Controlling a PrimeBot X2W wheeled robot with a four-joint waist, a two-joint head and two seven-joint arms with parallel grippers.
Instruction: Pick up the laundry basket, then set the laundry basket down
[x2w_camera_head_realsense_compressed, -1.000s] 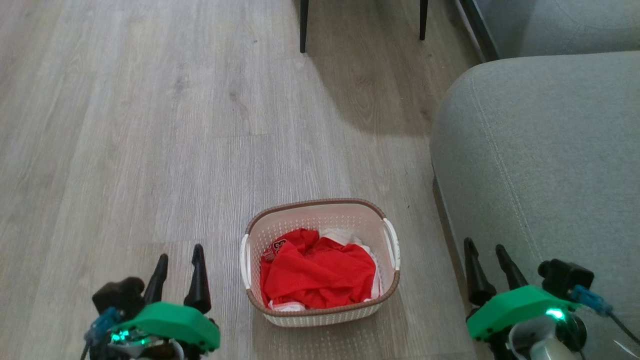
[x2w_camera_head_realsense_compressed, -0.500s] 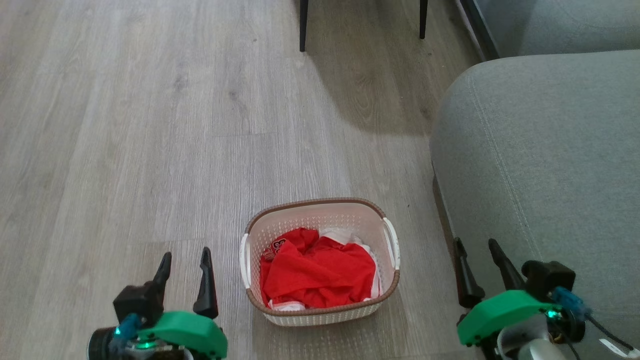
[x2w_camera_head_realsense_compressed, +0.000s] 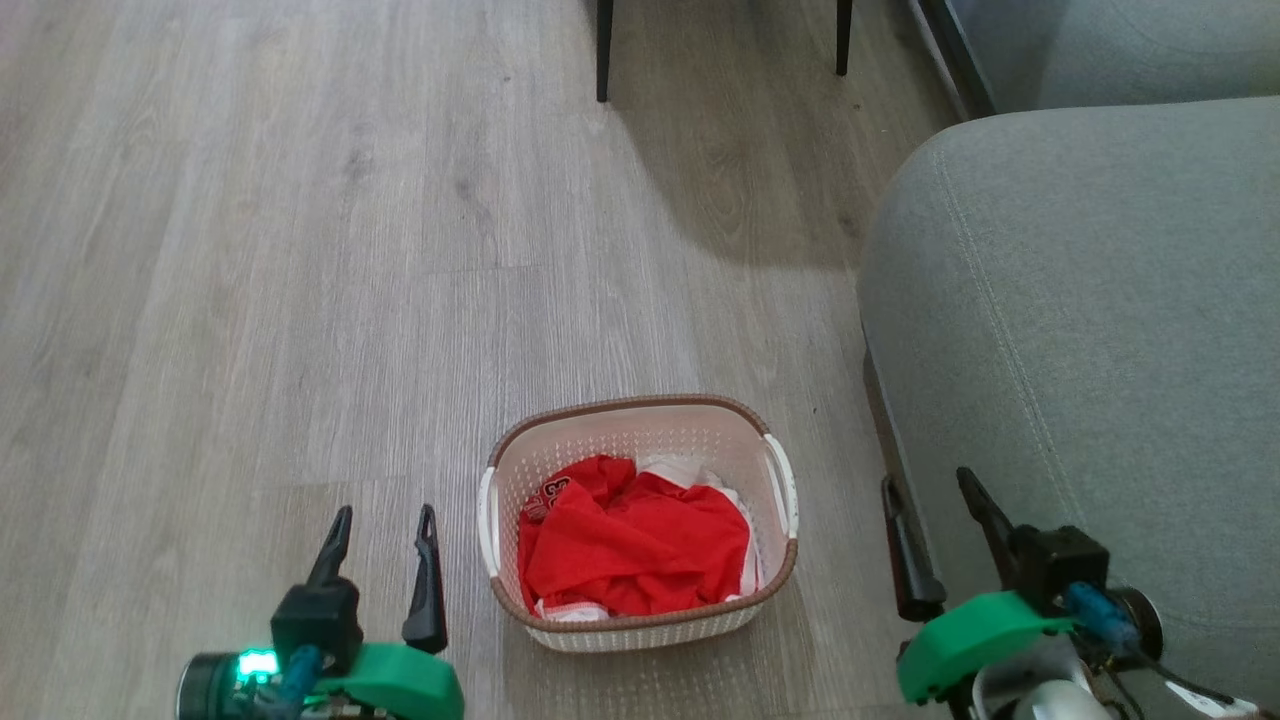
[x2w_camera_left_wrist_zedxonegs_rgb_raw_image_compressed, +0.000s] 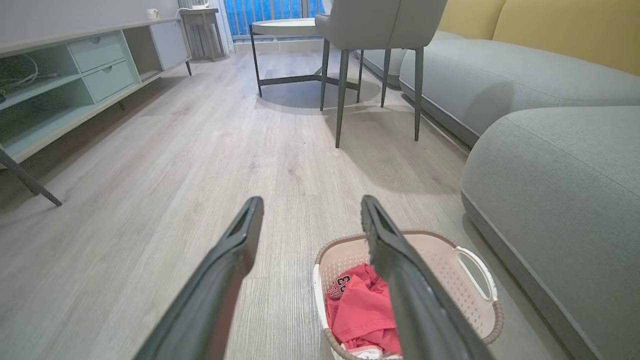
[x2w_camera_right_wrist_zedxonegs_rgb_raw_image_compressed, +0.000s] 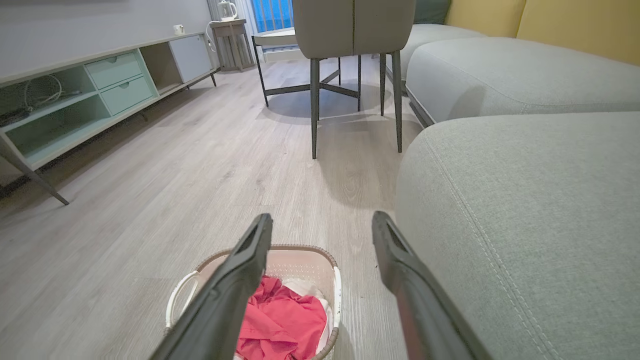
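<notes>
The laundry basket (x2w_camera_head_realsense_compressed: 630, 406) stands on the wood floor, cream-white and perforated, with a brown rim and white side handles. A crumpled red garment (x2w_camera_head_realsense_compressed: 630, 545) lies inside it. My left gripper (x2w_camera_head_realsense_compressed: 385, 512) is open just left of the basket, its fingers apart from the left handle. My right gripper (x2w_camera_head_realsense_compressed: 926, 478) is open to the basket's right, between the basket and the sofa. In the left wrist view my left gripper (x2w_camera_left_wrist_zedxonegs_rgb_raw_image_compressed: 311, 200) points past the basket (x2w_camera_left_wrist_zedxonegs_rgb_raw_image_compressed: 450, 280), which is low and right. In the right wrist view my right gripper (x2w_camera_right_wrist_zedxonegs_rgb_raw_image_compressed: 322, 216) has the basket (x2w_camera_right_wrist_zedxonegs_rgb_raw_image_compressed: 295, 265) low and left.
A grey sofa (x2w_camera_head_realsense_compressed: 1080, 330) rises close on the right, right by my right gripper. Dark chair legs (x2w_camera_head_realsense_compressed: 603, 50) stand on the floor ahead. A pale green cabinet (x2w_camera_left_wrist_zedxonegs_rgb_raw_image_compressed: 75, 85) runs along the far left wall. Open floor lies to the left and ahead.
My left gripper has shifted right toward the basket and my right gripper left toward it, both staying open. The basket has not moved.
</notes>
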